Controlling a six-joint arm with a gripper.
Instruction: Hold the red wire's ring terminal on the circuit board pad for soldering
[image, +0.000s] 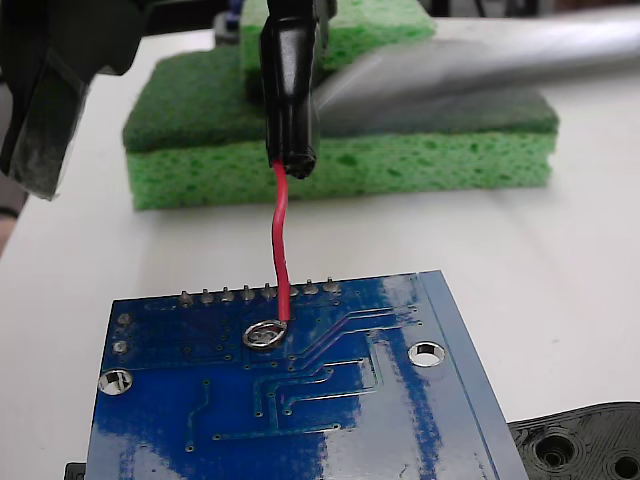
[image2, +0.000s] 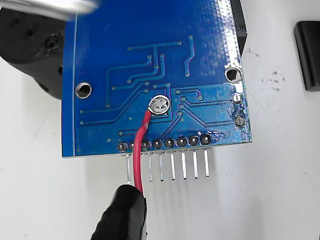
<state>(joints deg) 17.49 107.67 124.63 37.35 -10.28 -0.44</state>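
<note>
I can make out only one of the fingers, so I cannot tell whether they are clenched; the black sleeve (image: 291, 90) hangs from above, carrying the red wire (image: 280, 245). Its ring terminal (image2: 159, 105) lies flat on the pad (image2: 160, 104) of the blue circuit board (image: 300, 410), just inside the row of solder pins (image2: 167, 144). Behind, green sponges (image: 340, 150) sit on the white table (image: 560, 260).
</note>
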